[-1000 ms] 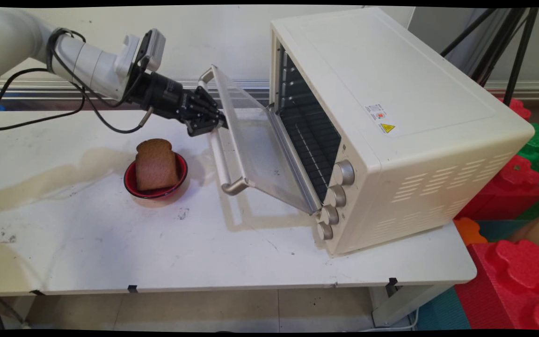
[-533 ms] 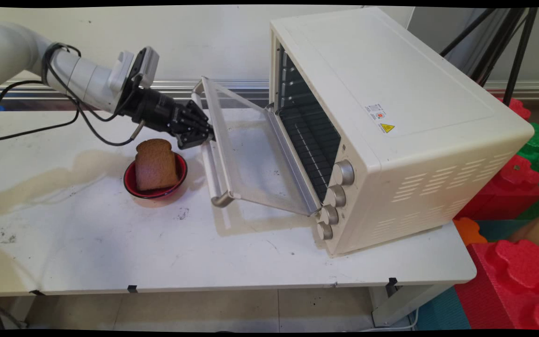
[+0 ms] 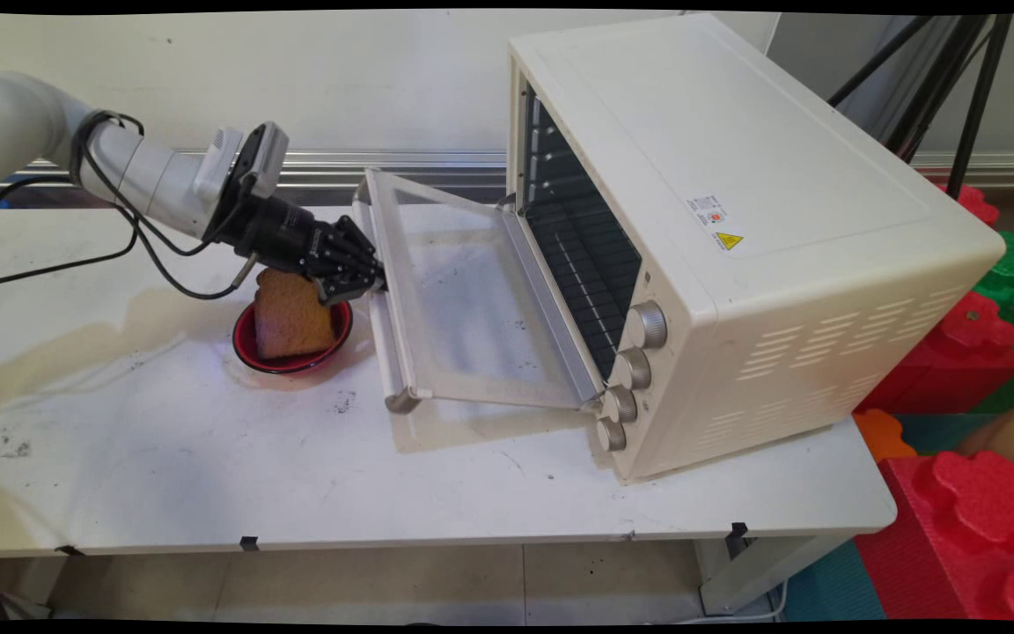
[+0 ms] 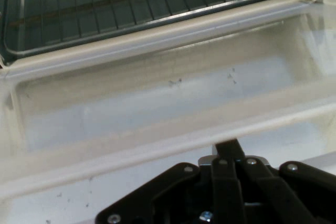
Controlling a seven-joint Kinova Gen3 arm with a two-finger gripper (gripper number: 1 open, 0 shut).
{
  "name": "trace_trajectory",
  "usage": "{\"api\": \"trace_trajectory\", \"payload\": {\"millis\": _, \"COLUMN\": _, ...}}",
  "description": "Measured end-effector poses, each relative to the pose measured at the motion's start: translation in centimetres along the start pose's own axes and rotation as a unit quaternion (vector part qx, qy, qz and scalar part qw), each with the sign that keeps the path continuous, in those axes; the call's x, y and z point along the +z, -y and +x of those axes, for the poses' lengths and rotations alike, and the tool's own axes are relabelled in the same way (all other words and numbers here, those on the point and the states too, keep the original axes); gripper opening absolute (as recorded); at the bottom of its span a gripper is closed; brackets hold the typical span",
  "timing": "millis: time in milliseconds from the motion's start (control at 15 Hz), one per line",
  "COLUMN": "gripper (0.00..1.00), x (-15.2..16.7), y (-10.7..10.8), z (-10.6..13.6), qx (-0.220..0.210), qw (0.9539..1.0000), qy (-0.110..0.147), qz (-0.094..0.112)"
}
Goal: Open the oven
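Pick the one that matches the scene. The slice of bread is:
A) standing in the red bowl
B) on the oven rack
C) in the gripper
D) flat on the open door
A: the slice of bread stands on edge in the red bowl on the table, left of the oven's open door.

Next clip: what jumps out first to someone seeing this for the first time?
A big cream toaster oven fills the table's right half, its glass door swung down nearly flat toward the left. The black gripper is at the door's handle, and just left of it a slice of brown bread stands in a red bowl.
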Motion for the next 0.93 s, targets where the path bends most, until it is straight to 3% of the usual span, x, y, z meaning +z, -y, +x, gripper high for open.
{"api": "trace_trajectory", "payload": {"millis": 667, "gripper": 0.0, "x": -1.1, "y": -0.3, "z": -2.1, "qx": 0.002, "qw": 0.9999, "qy": 0.01, "qz": -0.001}}
{"api": "trace_trajectory", "payload": {"millis": 933, "gripper": 0.0, "x": -2.9, "y": -0.6, "z": -2.9, "qx": 0.003, "qw": 1.0, "qy": 0.008, "qz": 0.004}}
